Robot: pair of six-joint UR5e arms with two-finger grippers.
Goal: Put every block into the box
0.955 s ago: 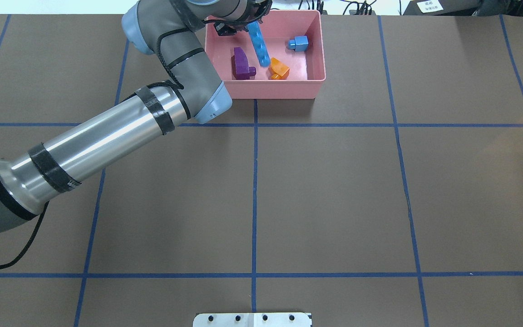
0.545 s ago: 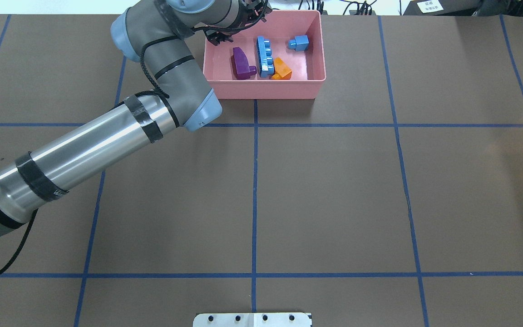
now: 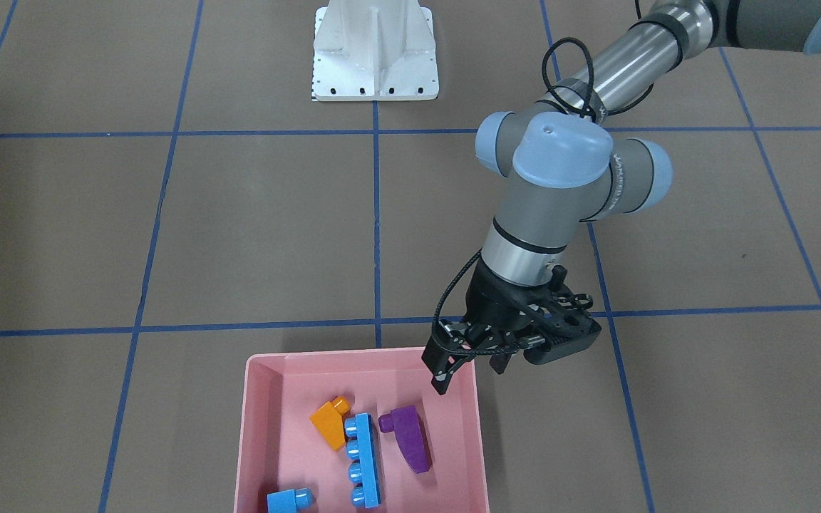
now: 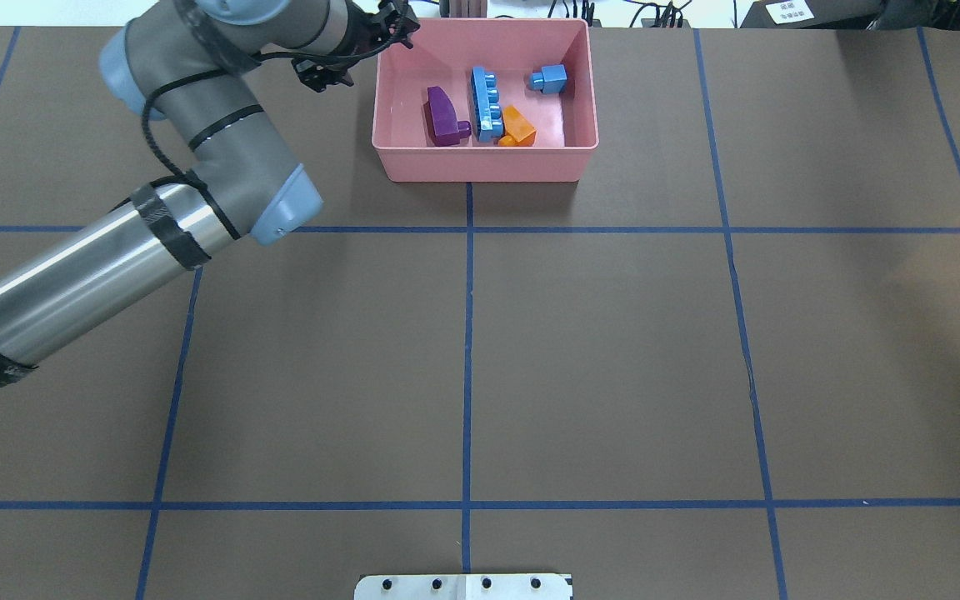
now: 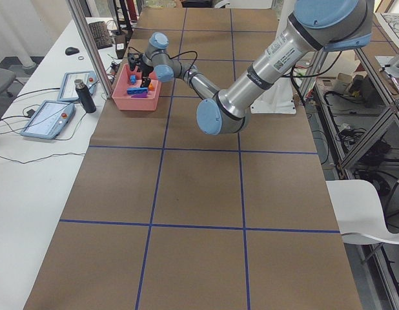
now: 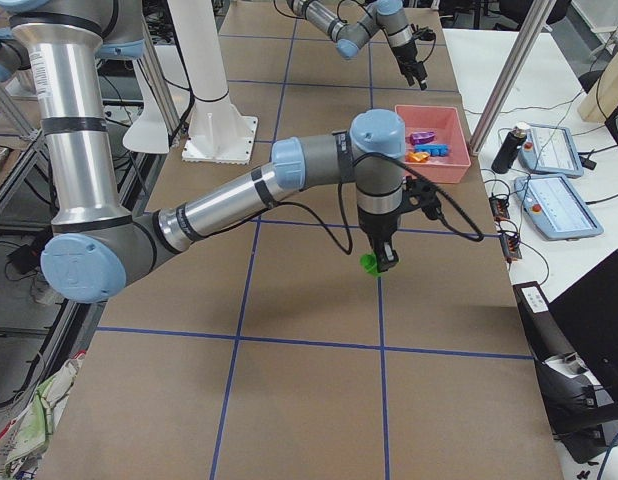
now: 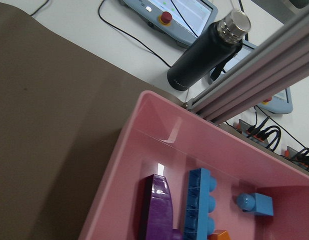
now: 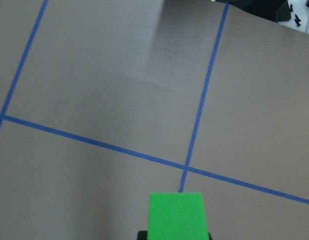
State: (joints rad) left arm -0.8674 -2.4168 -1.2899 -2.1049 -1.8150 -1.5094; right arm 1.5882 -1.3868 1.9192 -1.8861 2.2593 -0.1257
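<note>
Green brick [image 8: 176, 215], the last outside the box [image 4: 480, 162], hung clamped in my right gripper [image 6: 381, 259], well apart from it, my left gripper [image 3: 467, 374] wide and empty beside its corner; the next move called for carry-over and release.

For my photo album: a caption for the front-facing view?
Open left gripper hovers by the pink box; four blocks lie inside.

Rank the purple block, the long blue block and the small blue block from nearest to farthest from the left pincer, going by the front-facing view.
From the left pincer, seen at the box's robot-side corner:
1. Purple block, on the pincer's side of the box.
2. Long blue block, mid-box.
3. Small blue block, in the opposite, operator-side corner.
</note>
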